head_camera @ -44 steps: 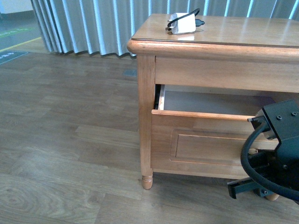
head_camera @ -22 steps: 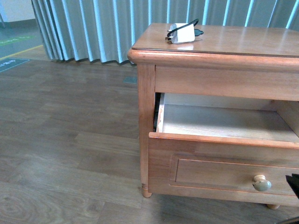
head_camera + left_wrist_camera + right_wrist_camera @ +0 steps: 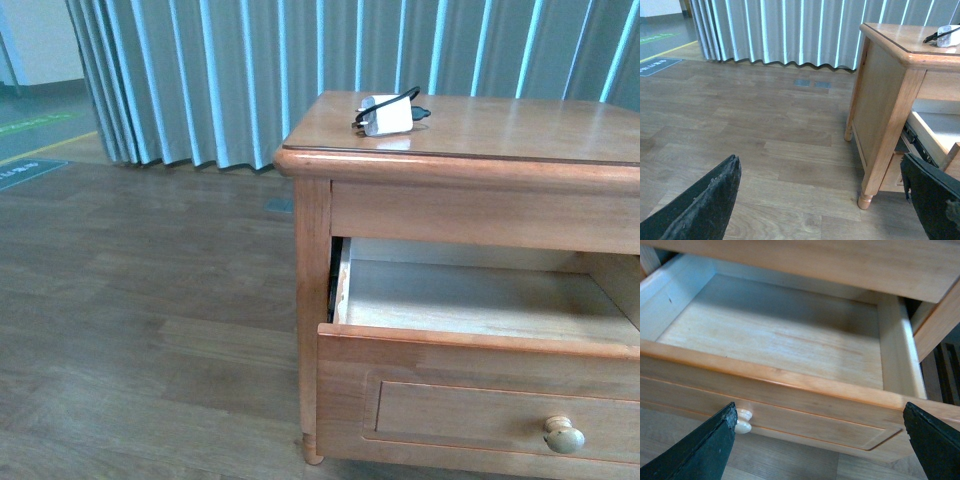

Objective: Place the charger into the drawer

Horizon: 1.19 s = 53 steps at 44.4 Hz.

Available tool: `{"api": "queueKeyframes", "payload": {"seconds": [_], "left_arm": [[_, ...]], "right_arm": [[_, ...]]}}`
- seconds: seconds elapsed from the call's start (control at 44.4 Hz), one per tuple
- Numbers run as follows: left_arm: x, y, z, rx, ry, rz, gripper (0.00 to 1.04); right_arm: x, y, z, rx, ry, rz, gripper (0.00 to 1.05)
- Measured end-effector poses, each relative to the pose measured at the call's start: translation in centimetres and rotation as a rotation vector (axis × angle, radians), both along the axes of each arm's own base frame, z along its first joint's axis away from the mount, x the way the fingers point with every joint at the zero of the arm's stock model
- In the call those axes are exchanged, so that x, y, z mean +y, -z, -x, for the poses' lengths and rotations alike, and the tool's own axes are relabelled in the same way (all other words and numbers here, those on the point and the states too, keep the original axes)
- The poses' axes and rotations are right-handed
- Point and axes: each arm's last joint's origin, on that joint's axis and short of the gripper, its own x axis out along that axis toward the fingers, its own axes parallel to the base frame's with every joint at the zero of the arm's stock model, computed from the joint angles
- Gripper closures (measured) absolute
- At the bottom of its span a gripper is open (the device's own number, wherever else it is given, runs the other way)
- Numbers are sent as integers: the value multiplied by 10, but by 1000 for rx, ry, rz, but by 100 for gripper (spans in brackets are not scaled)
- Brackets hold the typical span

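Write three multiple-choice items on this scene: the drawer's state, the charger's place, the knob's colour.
1. The honey-brown wooden top drawer is: A shut; B pulled open; C taken out.
2. The small white boxy charger lies: A in the drawer; B on the floor; C on top of the wooden cabinet.
3. The drawer's round knob is: A black; B pale cream; C red.
Key: 1 B: its pale inside shows. 2 C: it rests on the cabinet top. 3 B: the front view shows it.
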Motion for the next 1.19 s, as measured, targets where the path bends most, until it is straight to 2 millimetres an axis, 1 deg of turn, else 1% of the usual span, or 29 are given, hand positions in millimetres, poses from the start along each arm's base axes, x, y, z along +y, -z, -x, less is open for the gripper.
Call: {"api": "queueKeyframes", "payload": {"seconds": [0.045, 0.113, 0.18, 0.428, 0.518, 0.631, 0.947, 0.969, 1.037, 1.059, 1.195], "left_arm": [[0, 0, 0, 0, 0, 0, 6], [0, 0, 0, 0, 0, 0, 6], [0, 0, 0, 0, 0, 0, 6], [0, 0, 0, 0, 0, 0, 6], [0, 0, 0, 0, 0, 0, 6], [0, 0, 0, 0, 0, 0, 6], [0, 0, 0, 0, 0, 0, 6], [0, 0, 0, 0, 0, 0, 6], [0, 0, 0, 0, 0, 0, 6], [0, 0, 0, 0, 0, 0, 6], [0, 0, 0, 0, 0, 0, 6]], "right_arm": [[-5, -7, 3, -12, 11, -12, 9], [-14, -21, 12, -39, 29, -43, 8], [-23, -31, 21, -64, 50, -67, 8], [-49, -49, 49, -139, 120, -149, 8], [-56, -51, 59, -169, 145, -174, 8], [-60, -48, 67, -182, 162, -193, 8], [-60, -48, 68, -187, 162, -196, 8], [-60, -47, 68, -218, 143, -186, 12], [-53, -41, 71, -323, 118, -140, 28], [-49, -40, 73, -334, 115, -135, 33], [-38, -34, 77, -346, 108, -130, 54]]}}
